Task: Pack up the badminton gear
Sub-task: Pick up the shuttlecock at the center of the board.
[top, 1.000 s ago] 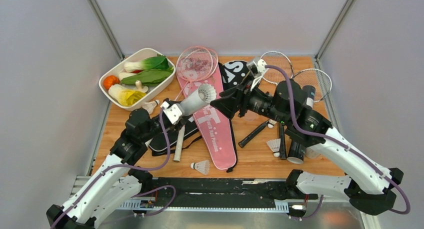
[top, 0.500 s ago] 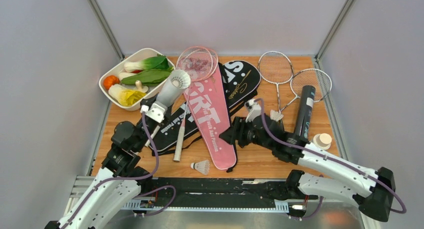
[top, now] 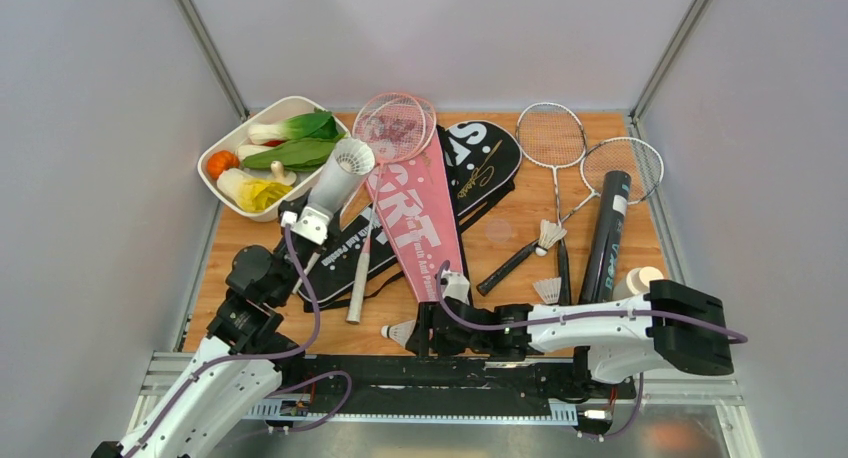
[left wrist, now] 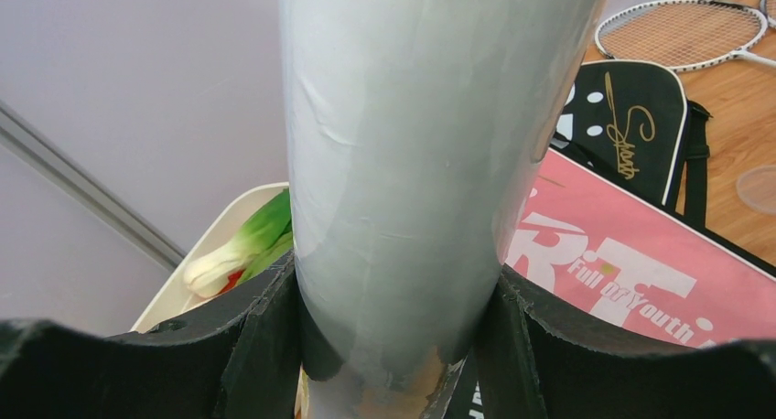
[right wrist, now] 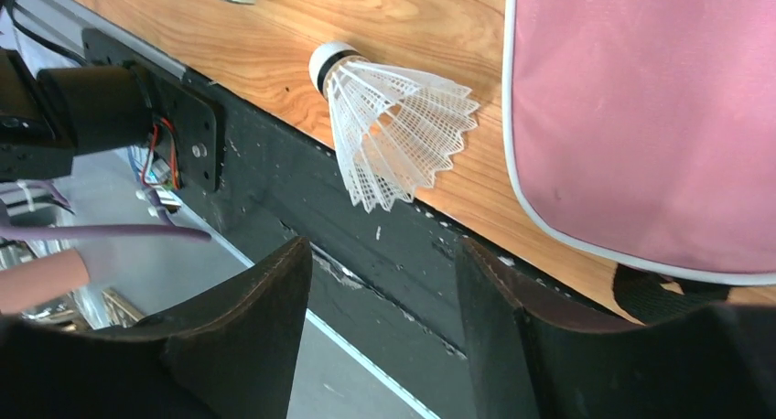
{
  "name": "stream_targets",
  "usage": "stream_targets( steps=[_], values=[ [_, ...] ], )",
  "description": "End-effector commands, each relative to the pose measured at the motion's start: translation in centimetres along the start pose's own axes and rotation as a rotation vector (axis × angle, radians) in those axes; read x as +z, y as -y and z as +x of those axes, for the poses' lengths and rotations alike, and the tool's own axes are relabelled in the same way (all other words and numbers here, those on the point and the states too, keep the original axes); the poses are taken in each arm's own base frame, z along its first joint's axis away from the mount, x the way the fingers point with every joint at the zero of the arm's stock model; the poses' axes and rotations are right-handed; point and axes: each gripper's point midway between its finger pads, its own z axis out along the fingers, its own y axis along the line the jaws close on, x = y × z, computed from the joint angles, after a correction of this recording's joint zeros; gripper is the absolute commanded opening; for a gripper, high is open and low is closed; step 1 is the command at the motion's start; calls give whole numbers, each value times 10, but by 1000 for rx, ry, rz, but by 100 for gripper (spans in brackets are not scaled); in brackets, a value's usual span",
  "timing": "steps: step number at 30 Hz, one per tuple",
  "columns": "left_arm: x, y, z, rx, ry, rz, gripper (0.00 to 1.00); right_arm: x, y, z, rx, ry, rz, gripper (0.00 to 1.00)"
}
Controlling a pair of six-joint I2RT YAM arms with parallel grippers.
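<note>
We are gripping the white tube [top: 338, 183] in the left gripper [top: 303, 221], jaws clamped on its sides. Its mouth is raised beside the white dish [top: 238, 129]. The tube is blocking the middle of the left wrist view, cutting off its lower end. The right gripper [right wrist: 384, 282] is hovering open and empty by 1 shuttlecock [right wrist: 389, 117], which is lying just beside the pink cover [right wrist: 641, 117], skirt reaching the table [right wrist: 412, 16] edge above the black rail [right wrist: 302, 209].

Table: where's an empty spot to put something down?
Bare wood shows between the pink cover and the black racket handle. The left is crowded: the black cover and pink racket overlap beside the vegetable dish.
</note>
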Motion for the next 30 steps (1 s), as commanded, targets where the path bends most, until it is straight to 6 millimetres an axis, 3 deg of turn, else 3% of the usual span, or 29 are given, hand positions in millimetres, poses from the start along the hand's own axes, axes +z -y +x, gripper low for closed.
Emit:
stream_targets(
  steps=[1, 7, 14, 19, 23, 28, 30],
  values=[
    [-2, -11, -26, -31, 95, -43, 0, 8, -28, -16, 118, 104, -100, 60],
    [1, -7, -24, -35, 90, -26, 0, 19, -41, -22, 87, 136, -125, 53],
    [2, -5, -22, -34, 84, -18, 0, 36, -39, -20, 57, 137, -97, 44],
    [3, -3, -19, -34, 75, -10, 0, 33, -42, -32, -8, 192, -96, 20],
    [6, 3, -20, -37, 73, 22, 0, 21, -52, -49, -97, 258, -121, 1],
    [7, 10, -21, -31, 73, 65, 0, -20, -80, -86, -229, 390, -173, 0],
    [6, 15, -23, -30, 80, 98, 0, -43, -79, -110, -277, 484, -133, 0]
  ],
)
